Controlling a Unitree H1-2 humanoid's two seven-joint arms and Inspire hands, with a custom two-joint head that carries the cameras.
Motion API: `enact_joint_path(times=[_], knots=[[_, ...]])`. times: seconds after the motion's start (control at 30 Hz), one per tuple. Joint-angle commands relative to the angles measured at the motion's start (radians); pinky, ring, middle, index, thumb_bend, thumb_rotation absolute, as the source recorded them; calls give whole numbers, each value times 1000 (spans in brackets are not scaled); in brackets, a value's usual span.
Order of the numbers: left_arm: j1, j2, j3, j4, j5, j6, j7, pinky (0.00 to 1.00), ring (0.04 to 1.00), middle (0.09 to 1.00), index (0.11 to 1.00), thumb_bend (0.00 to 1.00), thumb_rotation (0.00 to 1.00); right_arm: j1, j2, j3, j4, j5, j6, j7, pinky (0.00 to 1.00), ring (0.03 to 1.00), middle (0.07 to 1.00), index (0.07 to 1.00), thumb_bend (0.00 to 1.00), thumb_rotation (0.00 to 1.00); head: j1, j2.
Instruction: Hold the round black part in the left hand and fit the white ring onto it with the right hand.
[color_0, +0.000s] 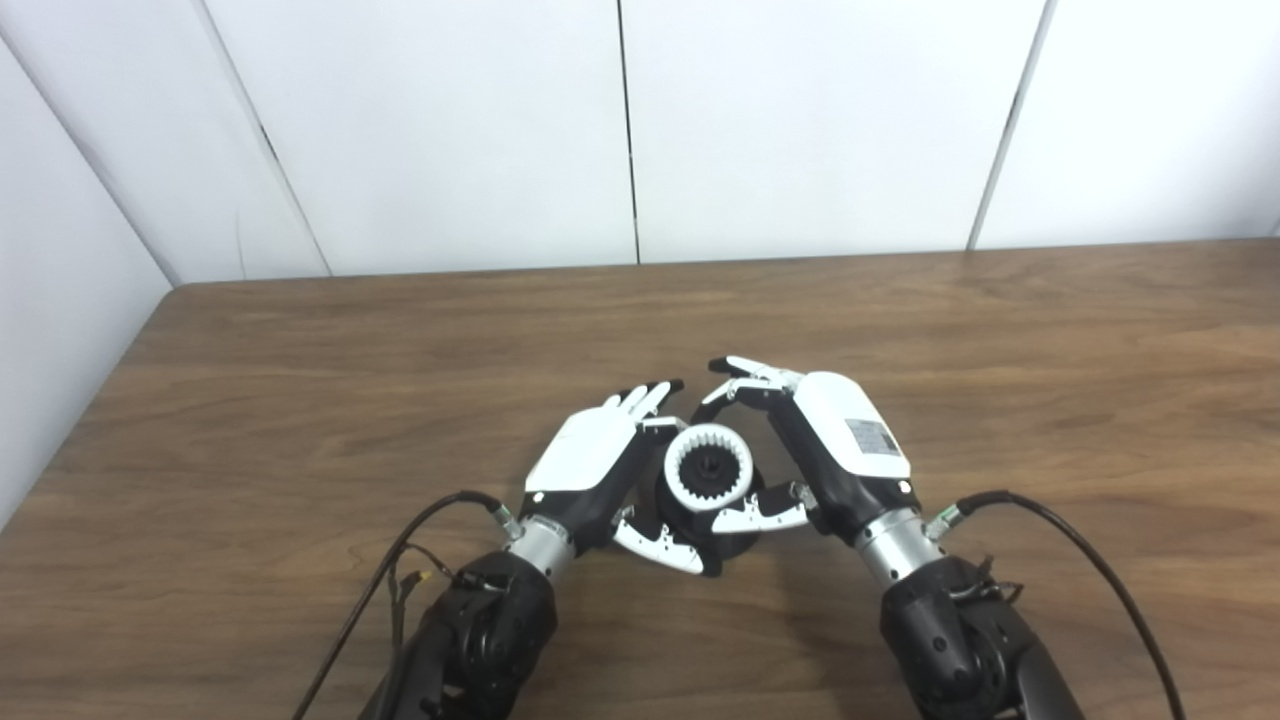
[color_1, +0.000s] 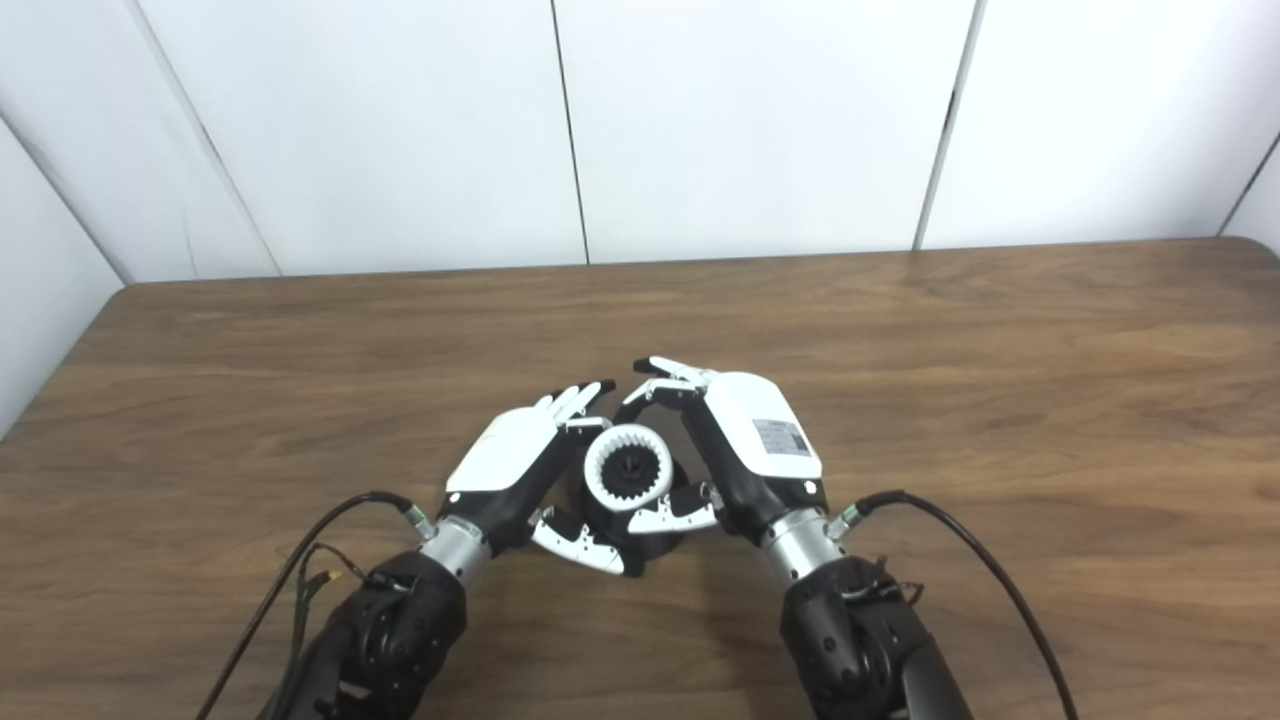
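Left eye view: round black part (color_0: 712, 520) low on the wooden surface (color_0: 300, 380), cupped by the left hand (color_0: 590, 460), fingers (color_0: 640, 398) stretched along its far side, thumb curled under its near edge. White ring (color_0: 708, 467) with toothed inner rim seated on top of the part. Right hand (color_0: 825, 440) pressed against the ring, fingers arched over its far side, thumb on the near rim.

Right eye view: same cluster left of centre; black cables (color_1: 960, 540) trailing from both wrists.
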Motion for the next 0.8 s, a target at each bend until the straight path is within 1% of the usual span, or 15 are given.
enact_joint_path(times=[0.0, 0.23, 0.37, 0.4, 0.43, 0.53, 0.57, 0.6, 0.67, 0.7, 0.77], knots=[[-12, -6, -15, -30, 3, -9, -13, 1000, 1000, 1000, 616, 941, 292, -41, 2, 2, 18, -26, 5, -6, 859, 837, 854, 495, 516, 163, 0, 1], [-11, -8, -21, -31, 11, -8, -5, 1000, 1000, 1000, 615, 946, 286, -50, -7, 5, 24, -30, 24, 15, 868, 839, 859, 495, 516, 166, 0, 9], [-12, -7, -22, -31, 13, -8, -4, 994, 1000, 1000, 624, 946, 310, -52, -14, 12, 14, -45, 45, 44, 850, 841, 870, 496, 516, 168, -3, 12], [-13, -7, -21, -31, 10, -8, -4, 998, 1000, 1000, 621, 945, 307, -51, -15, 12, 10, -46, 49, 48, 843, 841, 871, 588, 672, 282, -3, 13], [-13, -6, -20, -32, 8, -8, -4, 999, 1000, 1000, 619, 943, 303, -50, -17, 11, 7, -47, 51, 52, 841, 841, 872, 622, 729, 320, -3, 13], [-14, -4, -19, -31, 5, -13, 0, 1000, 1000, 1000, 614, 942, 306, -48, -26, 13, -11, -57, 74, 94, 848, 852, 884, 700, 801, 421, -3, 12], [-14, -4, -19, -30, 3, -13, 1, 1000, 1000, 1000, 611, 947, 303, -48, -30, 14, -17, -59, 83, 111, 873, 874, 906, 765, 851, 483, -3, 12], [-14, -3, -19, -30, 2, -13, 1, 1000, 1000, 1000, 611, 947, 300, -48, -33, 14, -21, -60, 89, 121, 876, 878, 911, 786, 873, 501, -3, 12], [-15, -2, -15, -32, -10, -11, -3, 1000, 1000, 1000, 609, 951, 291, -51, -47, 11, -43, -52, 125, 187, 923, 932, 963, 931, 961, 546, -3, 12], [-15, -2, -13, -32, -14, -12, -5, 1000, 1000, 1000, 609, 954, 299, -52, -52, 10, -52, -51, 139, 213, 936, 952, 982, 965, 981, 554, -3, 12], [-16, 1, -10, -34, -19, -14, -9, 1000, 1000, 1000, 608, 962, 325, -55, -68, 10, -68, -56, 161, 258, 940, 978, 997, 993, 998, 552, -5, 12]])
